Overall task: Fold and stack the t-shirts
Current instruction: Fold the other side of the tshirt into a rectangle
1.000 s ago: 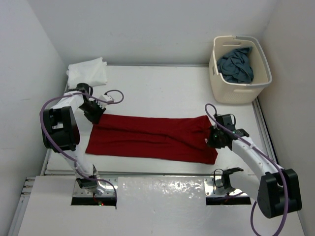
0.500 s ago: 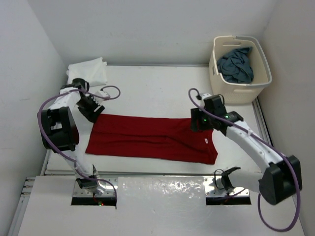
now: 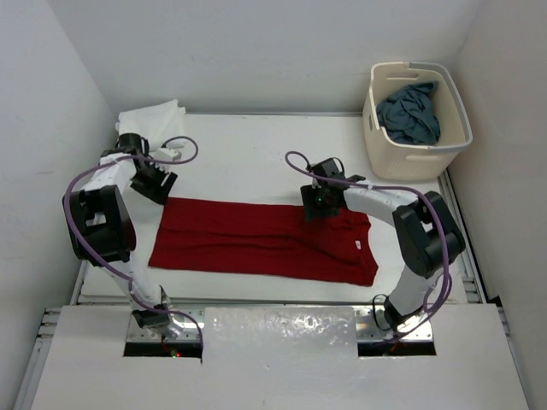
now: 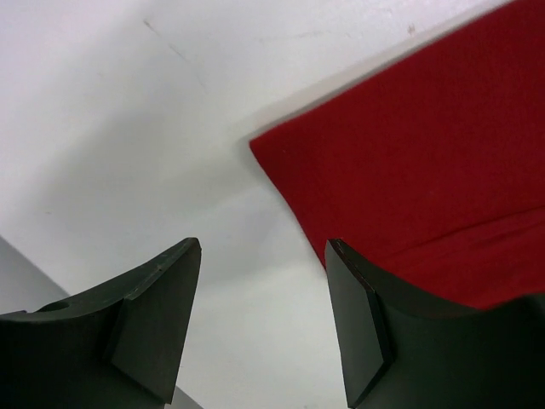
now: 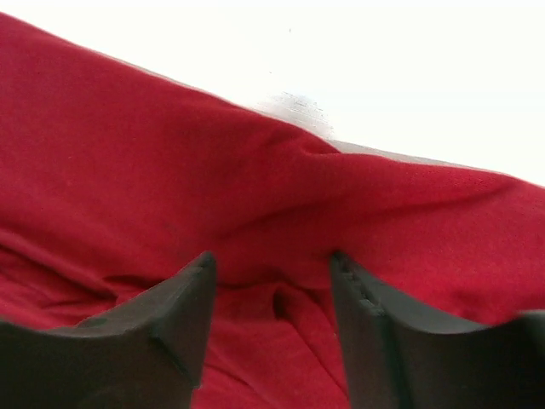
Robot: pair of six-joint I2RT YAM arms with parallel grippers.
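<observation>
Only from top view: blue-grey t-shirt (image 3: 410,115) inside laundry basket (image 3: 408,162)

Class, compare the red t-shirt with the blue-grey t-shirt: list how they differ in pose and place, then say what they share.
Pose: the red t-shirt lies flat, folded into a long strip; the blue-grey t-shirt is a crumpled heap.
Place: the red t-shirt rests on the table; the blue-grey t-shirt sits inside the cream basket.
Shared: both are soft cloth, and neither is stacked on the white t-shirt.
</observation>
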